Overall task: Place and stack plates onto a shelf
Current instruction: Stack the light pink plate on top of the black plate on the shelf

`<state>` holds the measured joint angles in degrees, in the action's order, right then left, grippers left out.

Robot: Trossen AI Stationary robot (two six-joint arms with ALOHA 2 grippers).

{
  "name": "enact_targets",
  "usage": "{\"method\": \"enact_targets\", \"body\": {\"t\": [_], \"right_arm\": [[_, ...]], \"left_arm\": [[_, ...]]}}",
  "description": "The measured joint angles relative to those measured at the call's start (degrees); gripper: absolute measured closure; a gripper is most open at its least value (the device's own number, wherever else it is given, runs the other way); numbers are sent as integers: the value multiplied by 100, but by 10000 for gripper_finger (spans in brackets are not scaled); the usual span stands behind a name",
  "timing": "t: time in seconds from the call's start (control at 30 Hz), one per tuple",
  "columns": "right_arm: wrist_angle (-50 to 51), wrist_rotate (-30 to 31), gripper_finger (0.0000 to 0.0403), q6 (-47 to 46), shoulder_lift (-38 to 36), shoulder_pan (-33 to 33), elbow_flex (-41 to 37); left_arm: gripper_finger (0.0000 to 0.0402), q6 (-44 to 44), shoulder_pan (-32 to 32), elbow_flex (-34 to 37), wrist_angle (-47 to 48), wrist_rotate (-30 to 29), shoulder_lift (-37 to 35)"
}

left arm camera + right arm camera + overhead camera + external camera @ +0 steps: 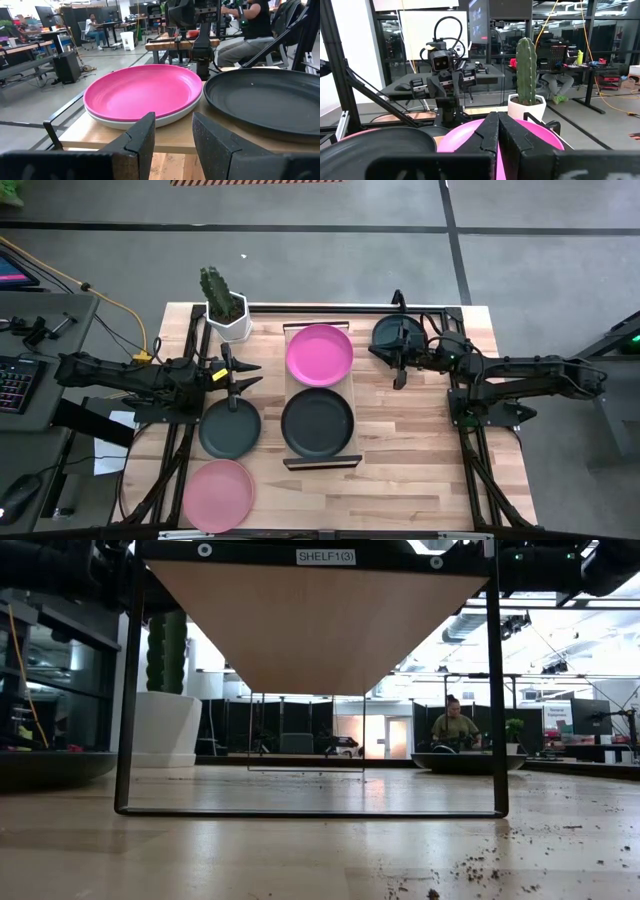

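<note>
The shelf (pixel 354 394) stands mid-table on a dark frame. On its far end lies a pink plate (pixel 320 352); in the left wrist view this pink plate (pixel 142 90) rests on a pale plate (pixel 165 119). A dark plate (pixel 318 422) lies on the shelf's near end. On the table are another dark plate (pixel 229 428), a pink plate (pixel 218 495) and a third dark plate (pixel 400 333). My left gripper (pixel 240 375) is open, left of the shelf and above the table's dark plate. My right gripper (pixel 399 370) is shut, right of the shelf and beside the far dark plate.
A white pot with a cactus (pixel 226 310) stands at the shelf's far left corner. The shelf's dark frame legs (pixel 130 690) reach down to the tabletop. Soil crumbs (pixel 480 865) lie on the wood. A person (pixel 456 725) sits in the room beyond the table.
</note>
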<state>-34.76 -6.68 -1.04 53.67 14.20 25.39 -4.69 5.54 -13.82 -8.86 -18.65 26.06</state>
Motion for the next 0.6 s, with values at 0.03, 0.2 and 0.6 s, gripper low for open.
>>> {"method": "enact_targets", "body": {"t": [0.03,0.2,0.6], "right_arm": [[2,0,402,-2,0,0,0],[4,0,402,0,0,0,0],[7,-3,402,151,0,0,2]], "left_arm": [[281,0,0,0,0,1,1],[281,8,0,0,0,0,1],[281,205,209,-132,-457,473,697]]}}
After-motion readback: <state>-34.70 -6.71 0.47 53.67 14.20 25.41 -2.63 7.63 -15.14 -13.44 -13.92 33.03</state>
